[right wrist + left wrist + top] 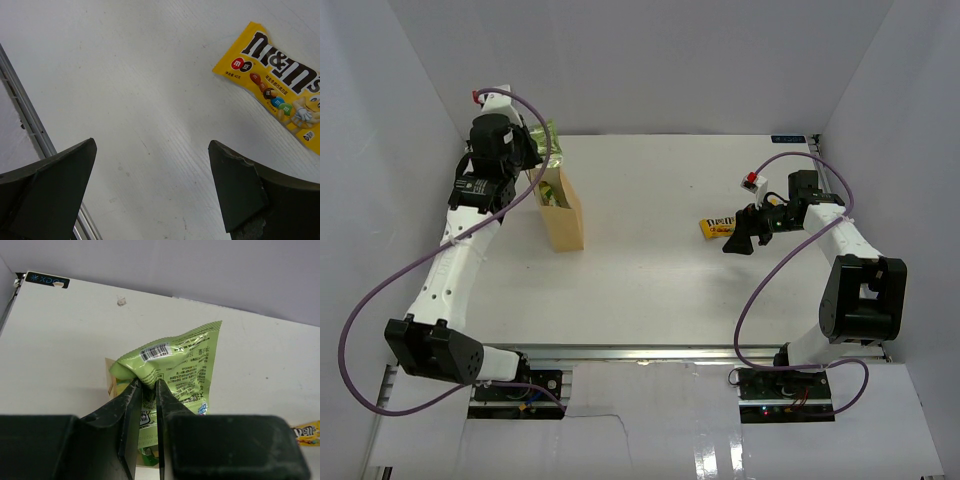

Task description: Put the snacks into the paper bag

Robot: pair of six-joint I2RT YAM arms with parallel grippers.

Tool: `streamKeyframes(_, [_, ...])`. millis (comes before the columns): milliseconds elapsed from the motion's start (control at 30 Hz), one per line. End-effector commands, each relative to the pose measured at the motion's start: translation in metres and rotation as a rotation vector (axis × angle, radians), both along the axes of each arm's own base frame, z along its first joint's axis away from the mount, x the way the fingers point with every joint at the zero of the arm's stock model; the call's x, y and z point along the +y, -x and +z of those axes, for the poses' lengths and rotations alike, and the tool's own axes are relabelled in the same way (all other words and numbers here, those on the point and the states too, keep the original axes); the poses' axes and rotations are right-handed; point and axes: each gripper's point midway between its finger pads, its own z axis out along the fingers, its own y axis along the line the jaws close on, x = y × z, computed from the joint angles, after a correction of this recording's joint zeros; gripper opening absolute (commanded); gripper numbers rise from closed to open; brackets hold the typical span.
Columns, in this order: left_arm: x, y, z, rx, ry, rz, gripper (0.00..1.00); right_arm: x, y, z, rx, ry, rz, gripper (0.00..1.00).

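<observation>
My left gripper [146,385] is shut on the green-and-yellow pouch [182,365] and holds it over the open top of the tan paper bag [563,212] at the far left; the pouch [549,137] sticks out beside the wrist in the top view. A strip of the bag [111,381] shows under the pouch. The yellow candy packet [716,228] lies flat on the table at the right. My right gripper [738,243] is open and empty just in front of it; in the right wrist view the packet [277,80] lies beyond my right gripper [152,146], up and right.
White walls close in the table on the left, back and right. A metal rail [30,115] runs along the table edge near the right gripper. The candy packet also shows at the edge of the left wrist view [306,432].
</observation>
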Motion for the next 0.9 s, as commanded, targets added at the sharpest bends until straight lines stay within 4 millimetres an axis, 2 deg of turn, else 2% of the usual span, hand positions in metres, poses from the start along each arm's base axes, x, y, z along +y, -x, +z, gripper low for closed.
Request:
streamKeyframes(0, [0.010, 0.006, 0.013, -0.015, -0.082, 0.069, 0.00, 0.001, 0.000, 0.003, -0.009, -0.013, 0.000, 0.99])
streamKeyframes(133, [0.012, 0.009, 0.017, -0.025, -0.082, 0.081, 0.00, 0.000, -0.001, 0.003, -0.009, -0.015, 0.001, 0.99])
streamKeyframes(367, [0.009, 0.014, 0.038, -0.072, -0.045, 0.069, 0.00, 0.001, -0.002, 0.003, -0.009, -0.018, 0.002, 0.99])
streamKeyframes(600, [0.016, 0.020, 0.055, -0.112, -0.060, 0.091, 0.00, 0.001, 0.002, 0.001, -0.002, -0.018, 0.003, 0.99])
streamKeyframes(867, [0.023, 0.015, 0.033, -0.041, -0.121, 0.127, 0.00, 0.001, 0.003, 0.002, -0.004, -0.021, 0.004, 0.99])
